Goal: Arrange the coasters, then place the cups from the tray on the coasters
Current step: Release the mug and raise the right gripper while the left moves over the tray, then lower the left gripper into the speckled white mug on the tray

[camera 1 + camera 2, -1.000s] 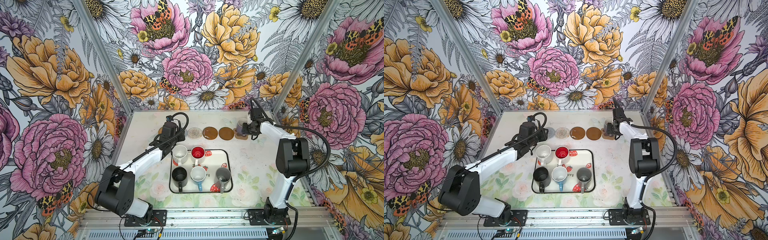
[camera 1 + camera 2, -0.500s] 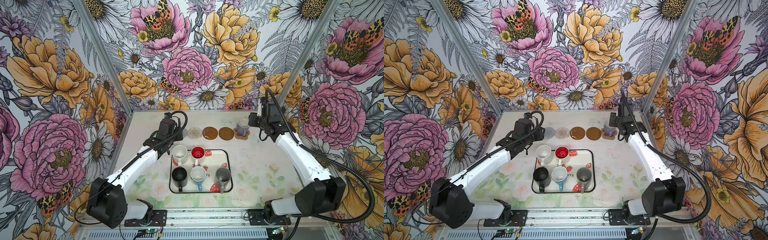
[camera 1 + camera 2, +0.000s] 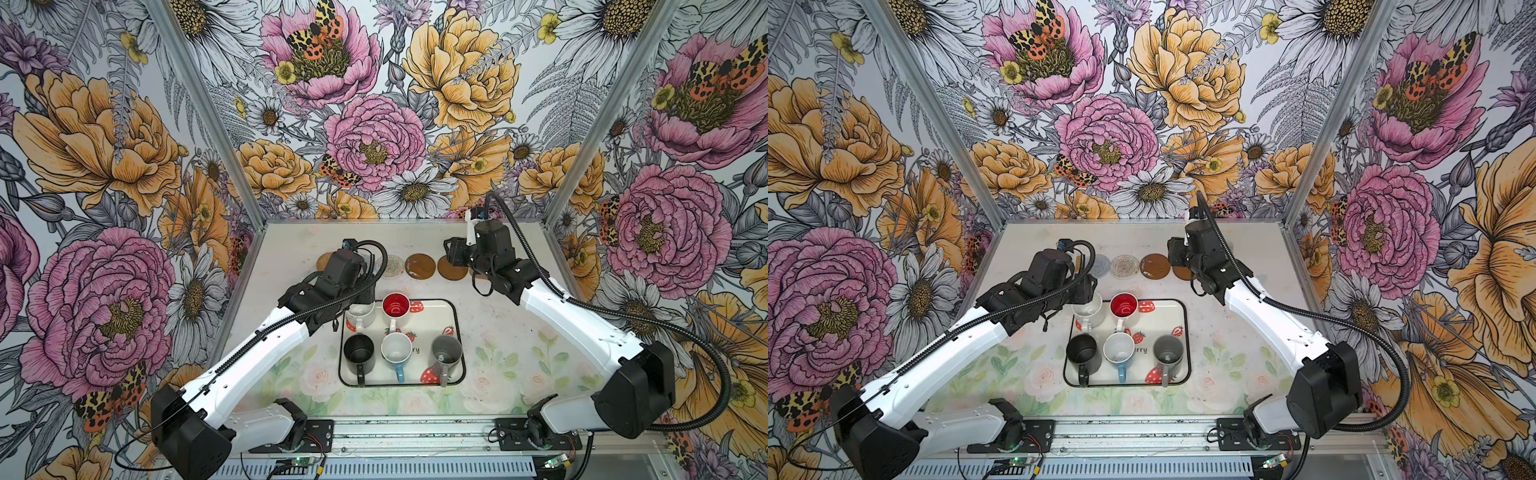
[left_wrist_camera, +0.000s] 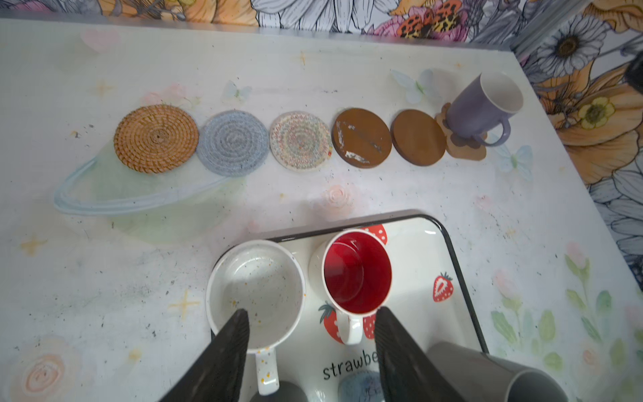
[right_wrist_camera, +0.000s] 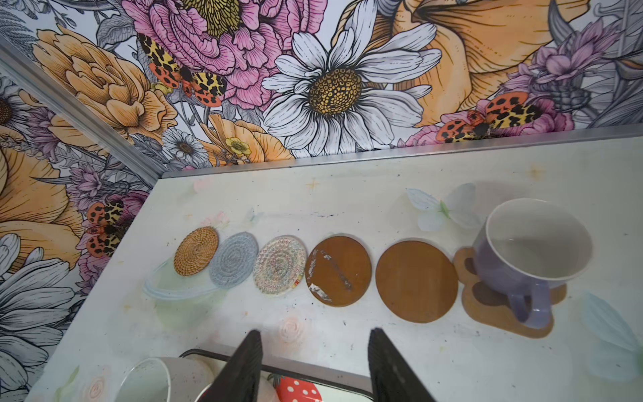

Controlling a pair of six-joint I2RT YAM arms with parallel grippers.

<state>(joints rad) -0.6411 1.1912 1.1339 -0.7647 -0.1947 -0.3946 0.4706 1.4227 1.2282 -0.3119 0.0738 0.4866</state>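
Now, front of tray point(image 3: 434, 318): black mug point(image 3: 358, 348), blue mug point(image 3: 396, 348) and grey mug point(image 3: 446, 349) stand upright in a row, handles toward the near edge; all look empty.
Back of tray: white mug point(image 4: 255, 289) and red mug point(image 4: 356, 271) stand upright side by side, handles also pointing near. The white one is speckled inside, otherwise empty. The back right spot is bare.
Left gripper point(image 4: 310, 312): jaws apart, holding nothing. One finger hangs over the white mug's mouth, the other outside it, by the red mug's handle.
Key relation: the white mug sits straight below the left gripper, its wall on the red mug's side between the fingers. The left arm is clearly the nearer one. Pinching that wall looks like the next step, and the narrow gap to the red mug invites a bump.
Right gripper point(image 5: 315, 331): jaws apart, empty, above bare table point(image 5: 348, 209) between the tray's far rim and the coasters.
Coaster row: rattan coaster point(image 4: 156, 138), blue-grey coaster point(image 4: 233, 142), beaded coaster point(image 4: 301, 140), scuffed brown coaster point(image 4: 362, 138), plain brown coaster point(image 4: 418, 137) and paw coaster point(image 4: 464, 148) form one close line; the first five are bare.
Far end: lavender mug point(image 4: 482, 104) stands upright and empty on the paw coaster.
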